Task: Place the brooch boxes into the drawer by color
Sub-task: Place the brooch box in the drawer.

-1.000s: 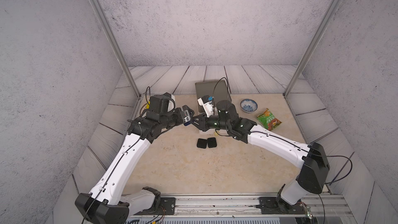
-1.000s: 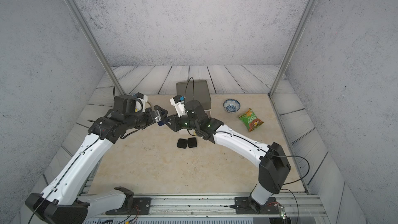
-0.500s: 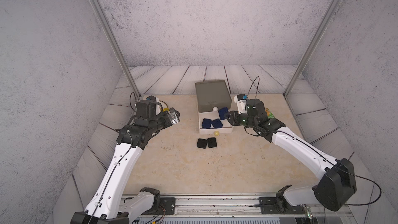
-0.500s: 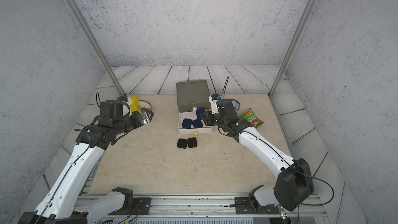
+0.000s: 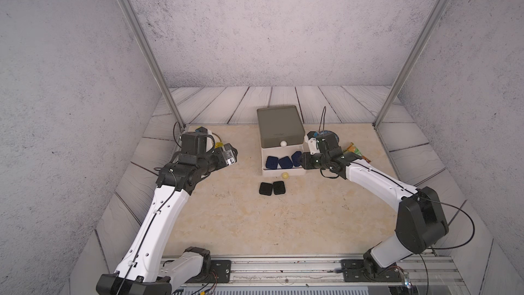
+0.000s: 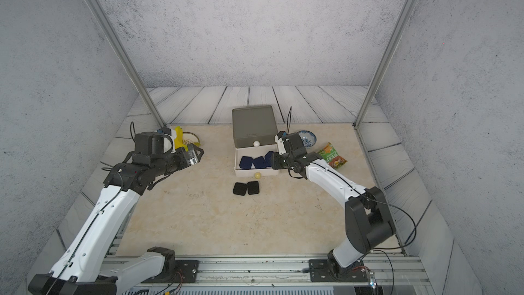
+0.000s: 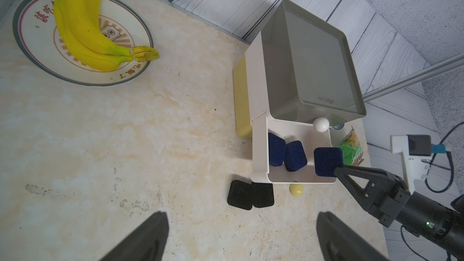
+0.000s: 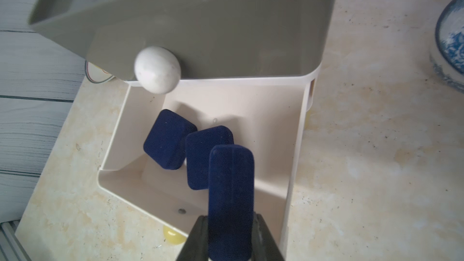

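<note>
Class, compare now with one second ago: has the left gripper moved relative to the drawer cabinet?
Yes. The left gripper has pulled away from the cabinet, sideways toward the banana plate, leaving bare tabletop between them.

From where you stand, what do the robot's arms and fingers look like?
Left arm and right arm match: white curved shells, chunky black joints, thin black cables running along them. The fingers are black and tapered, with triangular cut-outs. A white camera mount sits at the right wrist, near a small green light.
</note>
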